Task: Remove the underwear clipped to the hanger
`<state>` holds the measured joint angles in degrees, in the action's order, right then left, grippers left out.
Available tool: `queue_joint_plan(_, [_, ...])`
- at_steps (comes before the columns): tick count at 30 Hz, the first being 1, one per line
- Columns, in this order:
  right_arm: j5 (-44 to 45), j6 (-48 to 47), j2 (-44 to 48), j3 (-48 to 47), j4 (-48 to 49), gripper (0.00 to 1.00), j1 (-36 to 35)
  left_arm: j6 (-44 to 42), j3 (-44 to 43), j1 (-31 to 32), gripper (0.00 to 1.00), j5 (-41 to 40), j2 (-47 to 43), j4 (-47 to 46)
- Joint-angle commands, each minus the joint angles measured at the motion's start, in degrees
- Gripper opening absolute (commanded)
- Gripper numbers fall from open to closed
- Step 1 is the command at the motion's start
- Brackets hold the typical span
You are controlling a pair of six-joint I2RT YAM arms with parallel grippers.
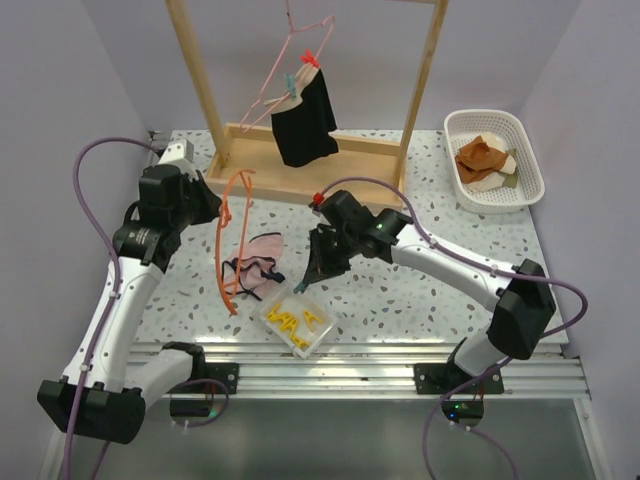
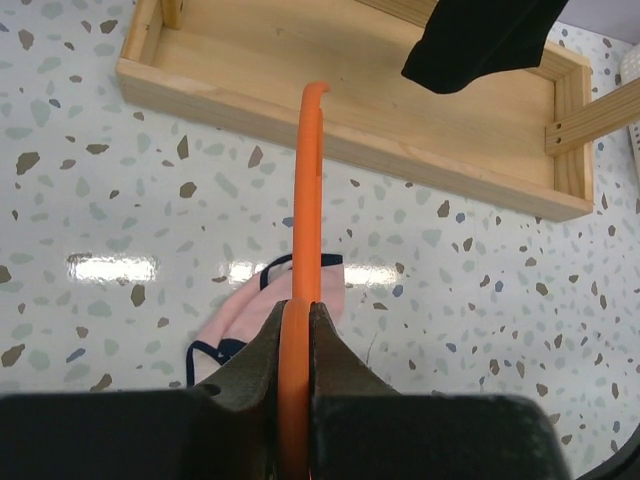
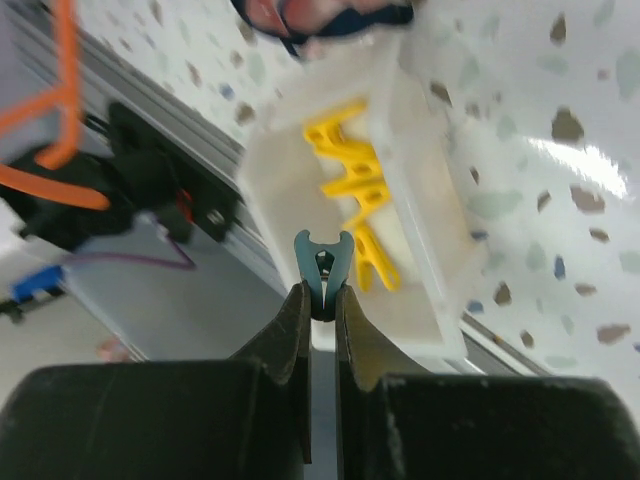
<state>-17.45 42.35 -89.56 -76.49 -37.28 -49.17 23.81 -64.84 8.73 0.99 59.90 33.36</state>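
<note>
Black underwear point(image 1: 305, 125): clipped on pink hanger point(image 1: 291, 30), far beyond both arms.
Right jaws: clamped on teal clip point(image 3: 322, 262), at clip tray point(image 3: 435, 230) rim.
Left jaws: gripping orange hanger point(image 2: 312, 180).

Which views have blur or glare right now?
Right wrist: the clear box and pink underwear behind are blurred, only the teal clip in the jaws is sharp. Left wrist: two glare patches on the table, orange hanger crisp. Top external: evenly lit, sharp.
</note>
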Motion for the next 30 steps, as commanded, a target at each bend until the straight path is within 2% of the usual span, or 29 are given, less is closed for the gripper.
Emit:
queue_joint_plan(1, [3.47,-8.94,1.58,3.09,-10.09,0.0,-4.0,-0.52,1.12,-0.29,0.0,-0.82,-3.03,1.79])
queue_joint_plan(5, [5.15,-9.91,-0.34,3.72,-10.01,0.0,-7.43,0.09,3.31,-0.3,0.0,2.94,-4.88,2.76])
queue_joint_plan(9, [5.68,-11.67,-4.73,0.03,-11.68,0.01,-10.85,0.44,4.11,-0.3,0.0,7.16,-5.84,3.9])
queue_joint_plan(11, [4.98,-12.02,-5.71,-1.55,-11.68,0.08,-11.3,0.27,4.19,-0.38,0.0,9.28,-6.46,4.69])
queue_joint_plan(12, [4.62,-12.2,-6.58,-2.08,-11.59,0.18,-11.56,0.09,4.37,-0.3,0.0,11.2,-6.55,5.04])
queue_joint_plan(13, [3.4,-12.64,-6.94,-3.3,-11.68,0.33,-11.48,0.01,4.46,-0.29,0.0,12.18,-6.98,5.48])
queue_joint_plan(15, [2.25,-13.08,-7.38,-4.63,-11.76,0.5,-11.57,-0.26,4.81,-0.29,0.0,15.51,-7.34,6.62])
queue_joint_plan(16, [1.46,-13.52,-7.47,-6.11,-12.29,0.62,-11.48,-0.26,4.72,-0.21,0.0,16.31,-7.69,7.23])
queue_joint_plan(18, [0.4,-13.52,-6.77,-7.53,-13.17,0.76,-11.48,-0.43,4.63,-0.38,0.0,18.15,-8.48,8.82])
queue_joint_plan(20, [0.23,-13.43,-4.93,-9.64,-13.7,0.98,-11.21,-0.7,4.11,-0.29,0.0,19.04,-9.53,10.39])
queue_joint_plan(23, [0.75,-13.96,-1.25,-12.89,-15.89,0.98,-9.64,-1.57,2.1,-0.38,0.0,21.32,-10.24,13.29])
queue_joint_plan(25, [4.16,-15.27,3.13,-14.9,-17.99,0.98,-7.09,-1.93,0.86,-0.38,0.0,23.6,-10.5,15.05])
queue_joint_plan(28, [12.25,-18.61,7.89,-17.28,-22.65,0.98,-0.25,-1.84,-0.46,-0.29,0.0,29.58,-11.03,16.2])
queue_joint_plan(30, [17.33,-22.02,12.11,-17.47,-24.5,0.99,4.84,-0.18,1.28,-0.38,0.0,38.61,-11.47,14.55])
